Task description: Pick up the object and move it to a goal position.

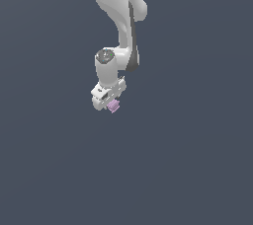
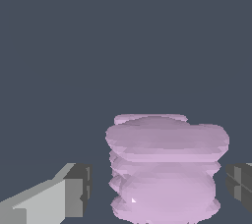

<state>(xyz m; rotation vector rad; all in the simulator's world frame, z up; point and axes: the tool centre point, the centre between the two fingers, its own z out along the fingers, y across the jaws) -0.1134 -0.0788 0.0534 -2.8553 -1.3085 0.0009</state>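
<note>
One lilac ribbed object (image 1: pixel 114 105), stacked ridges, small against the arm. Location: at the tip of the white claw (image 1: pixel 109 103), below the white-grey robot arm (image 1: pixel 118 17), against a plain dark grey ground. Wrist view: object (image 2: pixel 165 169) stands between two grey fingertips (image 2: pixel 76 188), a gap visible on each side; claw spread wider than the object, not touching it.

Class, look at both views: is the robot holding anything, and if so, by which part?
Nothing is held yet. The lilac ribbed object sits between the open jaws of the gripper, with gaps visible on both sides in the wrist view.
</note>
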